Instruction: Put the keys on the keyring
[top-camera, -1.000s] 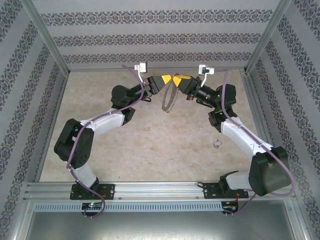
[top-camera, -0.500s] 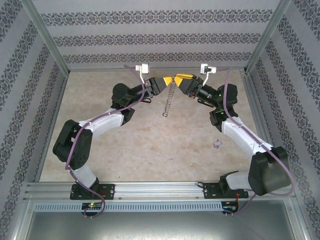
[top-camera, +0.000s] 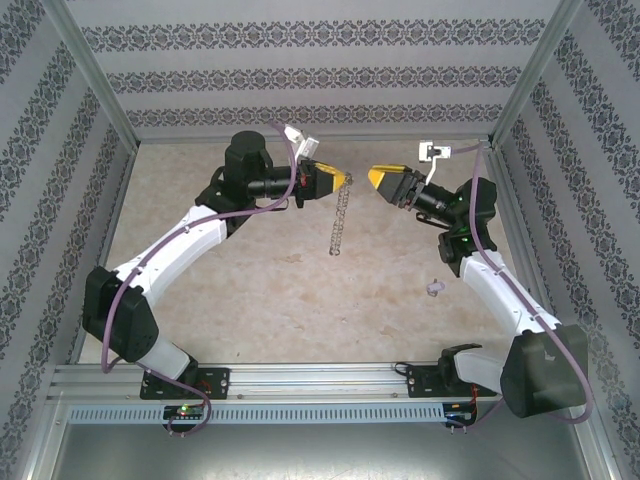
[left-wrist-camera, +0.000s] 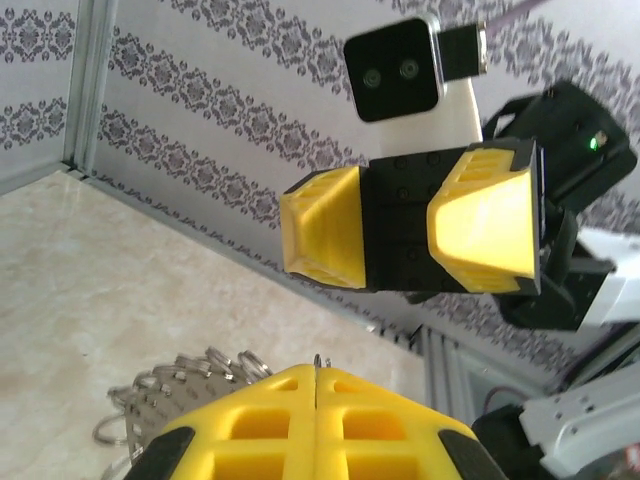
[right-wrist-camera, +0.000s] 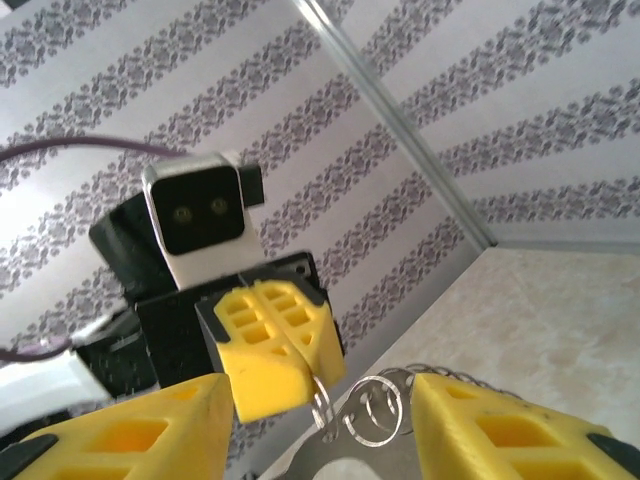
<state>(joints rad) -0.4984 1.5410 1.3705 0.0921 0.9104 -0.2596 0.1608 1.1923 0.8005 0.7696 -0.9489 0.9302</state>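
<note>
Keyring (top-camera: 340, 215), one, hangs from your left claw (top-camera: 343, 180), clamped on its rim; your right claw (top-camera: 375, 178) gapes empty beside it, one key (top-camera: 434, 288) alone on open worktop (top-camera: 300, 290).

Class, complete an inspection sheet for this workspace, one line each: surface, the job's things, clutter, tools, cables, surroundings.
Surface: beige marbled table.
Job's things: keyring hangs from the left tool; one small pale key lies on the table, apart from the ring.
Clutter: nothing seen.
Tools: left tool shut on the keyring's rim; right tool open, facing it, not touching the ring.
Cables: purple cable runs along each arm.
Surroundings: patterned walls, aluminium frame posts.
</note>
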